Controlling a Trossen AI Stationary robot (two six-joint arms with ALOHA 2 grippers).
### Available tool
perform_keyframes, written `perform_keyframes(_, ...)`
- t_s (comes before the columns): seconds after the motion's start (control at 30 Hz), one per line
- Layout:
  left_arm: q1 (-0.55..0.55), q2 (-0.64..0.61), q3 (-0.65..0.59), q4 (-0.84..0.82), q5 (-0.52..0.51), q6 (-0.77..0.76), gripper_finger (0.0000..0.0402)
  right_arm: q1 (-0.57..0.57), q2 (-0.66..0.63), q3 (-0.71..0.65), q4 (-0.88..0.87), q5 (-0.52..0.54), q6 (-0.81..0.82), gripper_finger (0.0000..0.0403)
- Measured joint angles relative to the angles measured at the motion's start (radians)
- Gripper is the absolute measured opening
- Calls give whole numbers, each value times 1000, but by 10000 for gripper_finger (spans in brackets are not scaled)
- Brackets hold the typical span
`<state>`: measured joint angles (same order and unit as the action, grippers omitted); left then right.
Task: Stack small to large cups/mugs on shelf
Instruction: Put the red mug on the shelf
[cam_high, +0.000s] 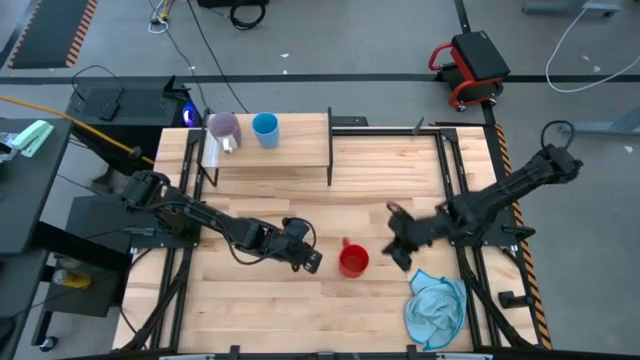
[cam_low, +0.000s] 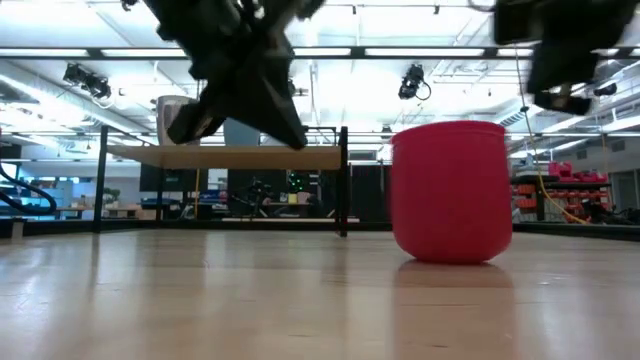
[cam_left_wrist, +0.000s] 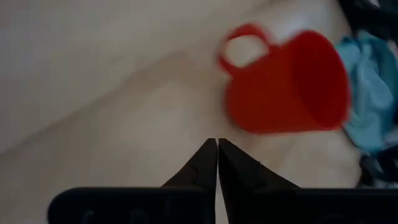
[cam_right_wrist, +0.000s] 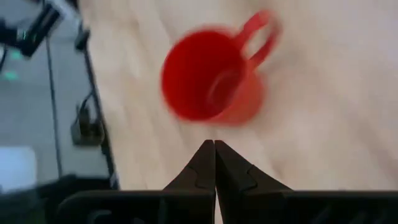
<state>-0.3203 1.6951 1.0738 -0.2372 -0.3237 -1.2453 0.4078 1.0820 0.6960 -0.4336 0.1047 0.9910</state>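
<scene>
High view: red cup (cam_high: 353, 260) stands upright on the table (cam_high: 270, 195) at lower centre, apart from the other two, so it looks like the one yet to be shelved. Left claw (cam_high: 308, 258), pinched shut and empty, lies just left of it; right claw (cam_high: 397, 250), also shut and empty, just right. Purple cup (cam_high: 223, 129) and blue cup (cam_high: 265, 128) sit side by side on the shelf (cam_high: 300, 140) at upper left. Blue cloth (cam_high: 437, 308) lies at lower right.
Low view: red cup (cam_low: 452, 190) fills right of centre, rim up, nothing touching it; shelf (cam_low: 240, 156) stands behind at left.
Left wrist view: shut fingertips (cam_left_wrist: 205, 163) point at the red cup (cam_left_wrist: 292, 84), upper right, near but clear.
Right wrist view: shut fingertips (cam_right_wrist: 206, 163) sit just below the red cup (cam_right_wrist: 208, 84), its handle toward upper right.
</scene>
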Motion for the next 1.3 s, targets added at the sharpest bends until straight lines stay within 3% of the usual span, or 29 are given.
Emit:
perform_keyframes(0.1, 33, 6, 2, 14, 3, 10, 24, 76, 66, 0, 4, 61, 66, 5)
perform_keyframes(0.27, 61, 9, 1, 43, 98, 49, 17, 62, 195, 0, 18, 81, 88, 5)
perform_keyframes(0.43, 45, 10, 1, 56, 104, 36, 13, 44, 256, 0, 71, 72, 69, 5)
perform_keyframes(0.57, 20, 10, 1, 54, 101, -3, 18, 39, 223, 0, 70, 43, 56, 5)
perform_keyframes(0.73, -22, 10, 1, 53, 91, -57, 22, 46, 88, 0, 34, 42, 44, 5)
perform_keyframes(0.83, -43, 10, 1, 57, 66, -80, 18, 43, 15, 0, -43, 100, 25, 5)
perform_keyframes(0.93, -54, 10, 1, 87, 43, -93, 13, -43, 12, 0, -116, 178, -41, 5)
perform_keyframes(1.13, -55, 49, 3, 234, 29, -79, 12, -259, 131, 0, -29, 50, -268, 5)
perform_keyframes(1.3, -68, 73, 1, 241, 23, -106, 23, -313, 188, -1, 6, -93, -359, 4)
